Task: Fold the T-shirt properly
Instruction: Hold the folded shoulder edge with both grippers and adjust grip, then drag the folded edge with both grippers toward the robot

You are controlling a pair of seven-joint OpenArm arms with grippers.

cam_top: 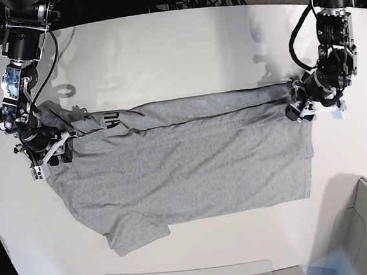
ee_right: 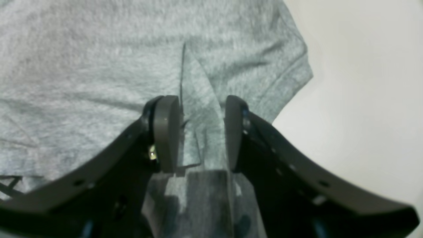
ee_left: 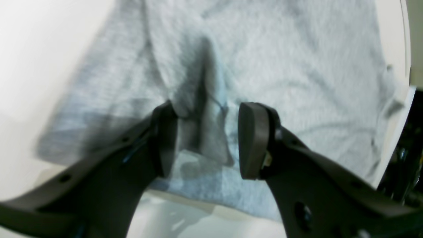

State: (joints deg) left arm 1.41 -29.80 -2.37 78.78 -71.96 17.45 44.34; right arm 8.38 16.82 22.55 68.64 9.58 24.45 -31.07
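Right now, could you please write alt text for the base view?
A grey T-shirt lies spread on a white table, its far edge folded over between two robot arms. The left end effector and right end effector are each over one end of that edge.

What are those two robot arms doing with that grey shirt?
They are folding the T-shirt on the white table. Each arm is over the cloth along the shirt's far edge, one at each end: the left gripper near the hem, the right gripper at the sleeve end. That edge is doubled over, showing a bit of black lettering.
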